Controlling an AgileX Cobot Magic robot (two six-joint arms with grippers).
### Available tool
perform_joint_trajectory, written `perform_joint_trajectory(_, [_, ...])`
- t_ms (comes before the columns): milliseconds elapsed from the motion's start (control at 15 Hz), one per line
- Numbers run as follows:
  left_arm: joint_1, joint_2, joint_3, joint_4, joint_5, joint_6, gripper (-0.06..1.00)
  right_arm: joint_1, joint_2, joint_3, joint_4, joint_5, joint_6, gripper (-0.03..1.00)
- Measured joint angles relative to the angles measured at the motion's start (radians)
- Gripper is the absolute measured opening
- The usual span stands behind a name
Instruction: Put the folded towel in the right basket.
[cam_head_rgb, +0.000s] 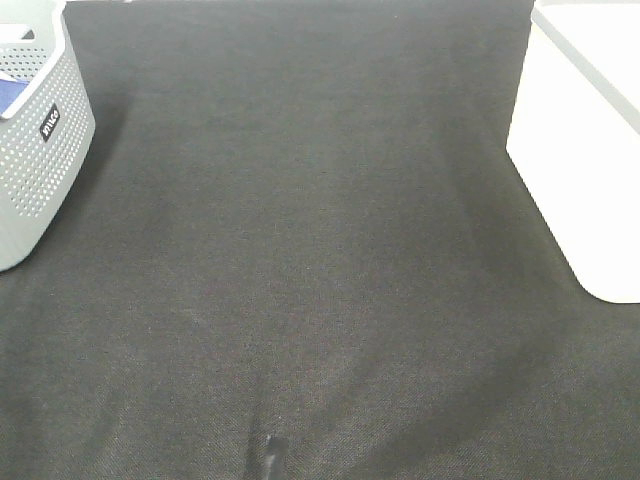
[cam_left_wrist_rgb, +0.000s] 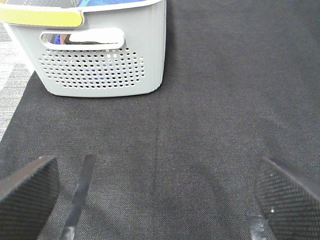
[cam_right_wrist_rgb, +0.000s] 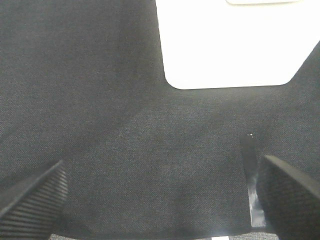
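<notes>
High view looks down on dark mat (cam_head_rgb: 300, 250), left wrist faces grey basket (cam_left_wrist_rgb: 105, 65), right wrist white basket (cam_right_wrist_rgb: 230, 45)

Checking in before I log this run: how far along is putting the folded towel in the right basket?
No folded towel lies on the black mat. Both grippers, left and right, are open and hold nothing. The white right basket shows only its outer wall, so whether a towel is inside cannot be told. The grey left basket holds blue and white cloth. So either it is done or not yet started.
</notes>
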Motion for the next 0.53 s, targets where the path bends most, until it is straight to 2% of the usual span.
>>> perform_joint_trajectory(533, [0.0, 0.0, 0.0, 0.0, 0.0, 0.0, 0.99, 0.0, 0.0, 0.0, 0.001, 0.0, 0.0, 0.97])
